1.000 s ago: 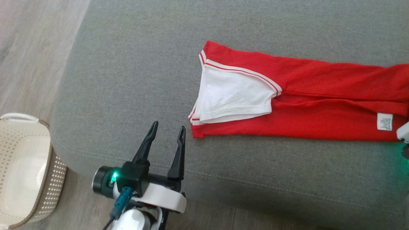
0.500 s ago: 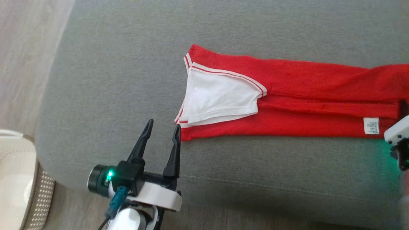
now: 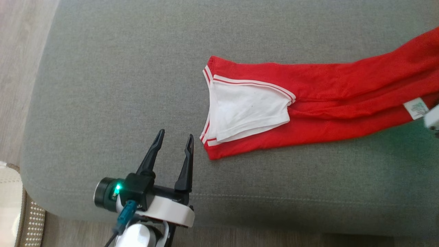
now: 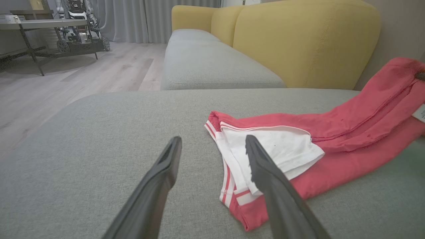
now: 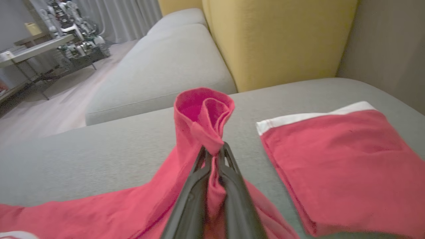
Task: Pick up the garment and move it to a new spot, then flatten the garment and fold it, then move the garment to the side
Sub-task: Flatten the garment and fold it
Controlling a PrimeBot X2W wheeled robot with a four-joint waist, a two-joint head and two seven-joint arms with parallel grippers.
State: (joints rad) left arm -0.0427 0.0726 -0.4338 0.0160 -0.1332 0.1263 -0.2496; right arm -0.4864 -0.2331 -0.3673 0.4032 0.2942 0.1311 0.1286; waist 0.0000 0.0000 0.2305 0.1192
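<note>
From where I stood, the garment lay as a long red strip across the grey sofa seat, running from the middle of the head view out to its right edge. Its white panel and striped trim sat at the near-centre end. The right end effector was clenched on the far end of the cloth. In its wrist view a bunched loop of red fabric rose out from between the two dark fingers, and that end stood off the cushion. The care label showed close by at the right edge of the head view. The left end effector hung released at the lower left, fingers spread, just beside the striped corner but not touching it. I took this to be the start of folding the strip over on itself, though it could as well have been a lift to shift it. To do it well, I thought the raised end should go high enough to clear the cloth beneath. It should then travel straight along the strip toward the white panel, so the edges met squarely. The free end effector could pin the striped corner to stop the whole piece dragging. The pinch held only a small gather, so a quick pull might have slipped it. A separate folded red piece lay near on the right of the wrist view and wanted avoiding.
</note>
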